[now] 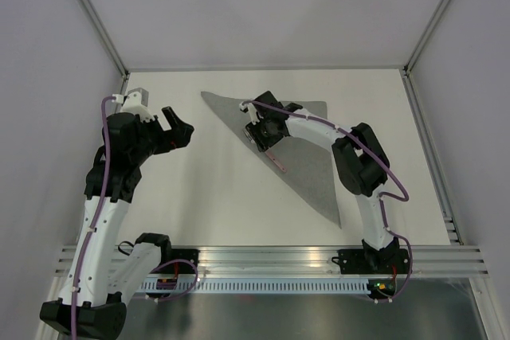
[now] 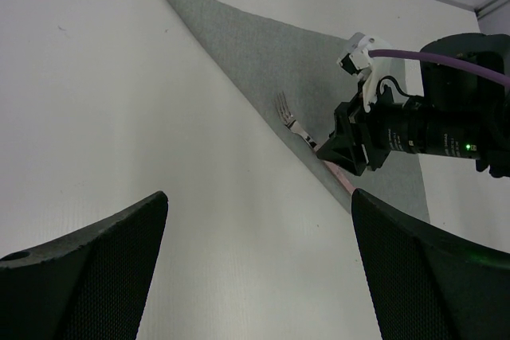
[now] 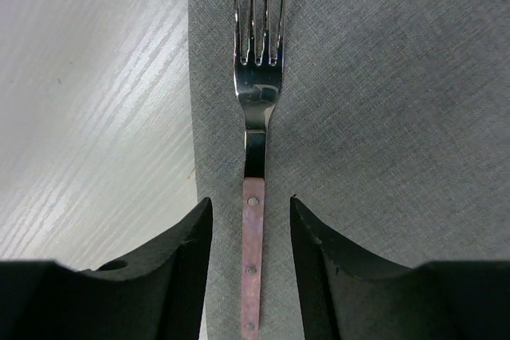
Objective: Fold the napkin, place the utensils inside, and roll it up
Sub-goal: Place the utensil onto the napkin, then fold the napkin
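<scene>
Squarely between the parted right jaws, fork [image 3: 253,145] handle on napkin [image 3: 382,117].

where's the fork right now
The fork lies on the napkin near its left edge in the right wrist view, its handle between the right gripper's open fingers.

Right gripper [image 1: 265,134] over napkin [image 1: 309,169] (grey triangle)
</scene>
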### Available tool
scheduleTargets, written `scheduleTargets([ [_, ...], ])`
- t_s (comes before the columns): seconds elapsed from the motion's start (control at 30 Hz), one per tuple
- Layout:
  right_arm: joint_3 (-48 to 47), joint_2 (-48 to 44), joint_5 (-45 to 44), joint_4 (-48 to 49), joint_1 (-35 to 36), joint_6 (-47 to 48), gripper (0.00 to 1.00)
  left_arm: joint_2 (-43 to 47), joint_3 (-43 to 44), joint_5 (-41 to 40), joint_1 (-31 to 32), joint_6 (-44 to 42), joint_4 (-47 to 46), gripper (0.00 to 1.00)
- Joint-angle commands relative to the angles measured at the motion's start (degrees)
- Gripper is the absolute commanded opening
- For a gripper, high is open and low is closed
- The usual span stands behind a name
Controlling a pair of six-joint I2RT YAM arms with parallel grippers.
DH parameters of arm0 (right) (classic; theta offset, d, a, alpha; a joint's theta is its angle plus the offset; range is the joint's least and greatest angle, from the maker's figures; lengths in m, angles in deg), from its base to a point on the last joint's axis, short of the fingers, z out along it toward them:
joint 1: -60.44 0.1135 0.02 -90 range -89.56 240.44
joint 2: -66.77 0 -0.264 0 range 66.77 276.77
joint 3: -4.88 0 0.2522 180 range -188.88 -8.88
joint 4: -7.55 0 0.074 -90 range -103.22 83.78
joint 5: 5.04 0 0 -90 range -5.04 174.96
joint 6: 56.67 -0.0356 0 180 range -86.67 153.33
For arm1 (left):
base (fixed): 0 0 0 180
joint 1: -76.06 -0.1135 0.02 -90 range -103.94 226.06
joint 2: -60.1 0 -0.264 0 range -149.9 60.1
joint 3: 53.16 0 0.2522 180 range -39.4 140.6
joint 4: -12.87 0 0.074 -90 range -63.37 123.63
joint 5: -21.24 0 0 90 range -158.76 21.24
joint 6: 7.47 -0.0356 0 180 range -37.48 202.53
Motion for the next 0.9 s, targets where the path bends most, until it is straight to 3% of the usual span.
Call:
scheduleTargets([
  [0.0,-3.36,-7.91,-0.85,-2.97,-0.42,0.17,0.50,0.11,-0.44,4.67,-0.20,0.32,-2.24,1.00],
  [0.1,-2.84,-12.31,0.73,-3.85,-4.27,-0.35,0.51,0.11,-2.63,6.97,0.41,2.07,-6.28,1.00],
  [0.2,-2.23,-15.74,4.42,-4.82,-11.20,-1.23,0.51,-0.67,-5.71,3.75,6.20,3.66,-12.52,0.99],
  [0.33,0.85,-20.23,10.22,-5.00,-21.59,-3.08,0.52,-4.62,-8.09,-9.79,26.02,1.82,-19.90,0.99],
  [0.37,2.94,-21.28,11.10,-4.82,-23.35,-2.90,0.52,-5.59,-8.96,-11.29,28.52,1.29,-24.26,0.99],
  [0.5,9.10,-26.47,14.25,-3.06,-32.13,-2.37,0.53,-9.64,-16.17,-16.39,39.42,-6.33,-38.35,1.00],
  [0.67,12.01,-27.09,17.08,-2.36,-37.51,-2.46,0.53,-18.40,-21.98,-22.29,54.61,-19.78,-56.45,1.00],
  [0.87,12.63,-26.48,17.00,-1.74,-40.24,-2.29,0.51,-30.46,-21.81,-26.86,64.48,-33.59,-69.65,0.95],
])
